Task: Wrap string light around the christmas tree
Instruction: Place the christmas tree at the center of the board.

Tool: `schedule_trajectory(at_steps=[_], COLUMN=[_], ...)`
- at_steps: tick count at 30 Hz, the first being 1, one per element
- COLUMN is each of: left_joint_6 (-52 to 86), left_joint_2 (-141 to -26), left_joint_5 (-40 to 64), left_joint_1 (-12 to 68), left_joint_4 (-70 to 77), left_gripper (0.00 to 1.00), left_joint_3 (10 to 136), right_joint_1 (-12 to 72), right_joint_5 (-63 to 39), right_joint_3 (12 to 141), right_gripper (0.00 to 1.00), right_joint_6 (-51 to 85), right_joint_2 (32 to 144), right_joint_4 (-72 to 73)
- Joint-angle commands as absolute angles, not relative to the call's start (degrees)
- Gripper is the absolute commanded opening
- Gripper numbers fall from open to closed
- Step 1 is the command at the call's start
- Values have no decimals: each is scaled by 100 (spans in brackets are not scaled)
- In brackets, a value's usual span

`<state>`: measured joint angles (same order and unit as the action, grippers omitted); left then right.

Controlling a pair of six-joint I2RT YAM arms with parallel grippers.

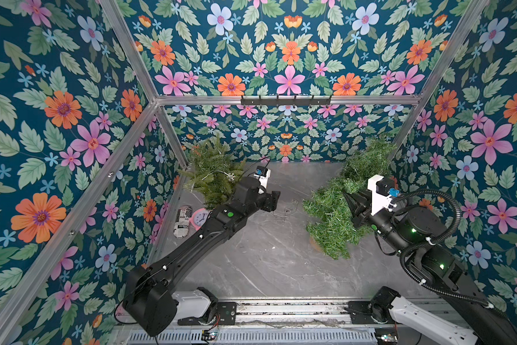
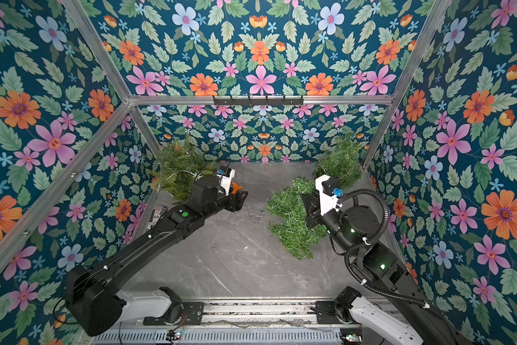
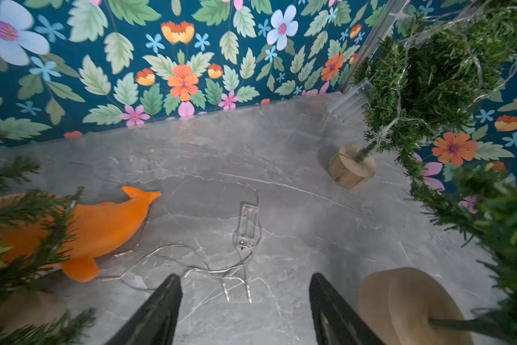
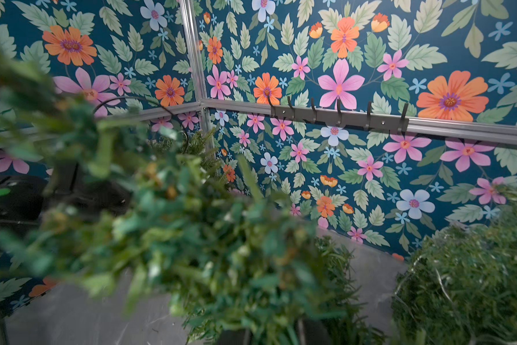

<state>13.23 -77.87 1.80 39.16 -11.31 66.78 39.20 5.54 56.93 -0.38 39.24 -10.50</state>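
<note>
String light of thin clear wire (image 3: 191, 263) is seen lying loose near the middle of the grey marbled worktop (image 1: 266, 268), with its clear plastic battery box (image 3: 246, 227) beside the tangle. None of it is yet laid on the green artificial christmas tree (image 1: 328, 215), which is placed at three o'clock from the wire. The left gripper (image 3: 245, 280) is held well above the worktop with its jaws open and empty, presumably so that a strand can be straddled before closing. The right gripper (image 1: 351, 207) is buried in the tree's foliage. Its jaws appear closed on a branch, probably to steady the tree, which seems tilted on its round wooden base (image 3: 400, 304), while wire is brought round. A smaller fir tree (image 1: 212, 176) at eleven o'clock and a second bushy tree (image 1: 367, 158) at one o'clock already carry wire. An orange dolphin toy (image 3: 102, 227) is left near the wire, toward eleven o'clock, and could be snagged
</note>
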Motion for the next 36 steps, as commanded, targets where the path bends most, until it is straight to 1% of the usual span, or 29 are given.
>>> schedule_trajectory(at_steps=[1,6,10,16,18,21,24,28,31,36], left_joint_6=[1370,1400,1682,2010,2083,2132,2093,1973,1831,1442], left_joint_2=[-8233,-8678,-8953,-9273,-9387,-9684,-10076,-10789,-11235,-11893], left_joint_5=[60,-157,-289,-378,-323,-402,-629,-999,-1043,-745], left_joint_1=[4143,4458,4496,4497,4496,4542,4591,4580,4550,4293], left_joint_4=[-1833,-1947,-2019,-1994,-1960,-2112,-2430,-3064,-3327,-3590], left_gripper=[71,70,71,71,71,72,76,78,79,81], left_joint_3=[7191,7556,7780,8000,8077,8329,8723,9530,9977,10515], right_joint_1=[3929,3929,3929,3929,3929,3929,3929,3921,3928,3929], right_joint_5=[529,246,-142,-154,-238,-285,-235,-229,-247,-260], right_joint_3=[5349,4730,4443,4274,4238,4193,4337,4532,4613,4774], right_gripper=[0,0,0,0,10,31,56,77,87,95], right_joint_6=[89,57,-87,-96,-96,-103,-131,-125,-67,96], right_joint_2=[3632,3403,3423,3274,3176,3053,3048,3043,3024,2874], right_joint_4=[-786,-507,-292,-178,-167,-132,-293,-430,-463,-586])
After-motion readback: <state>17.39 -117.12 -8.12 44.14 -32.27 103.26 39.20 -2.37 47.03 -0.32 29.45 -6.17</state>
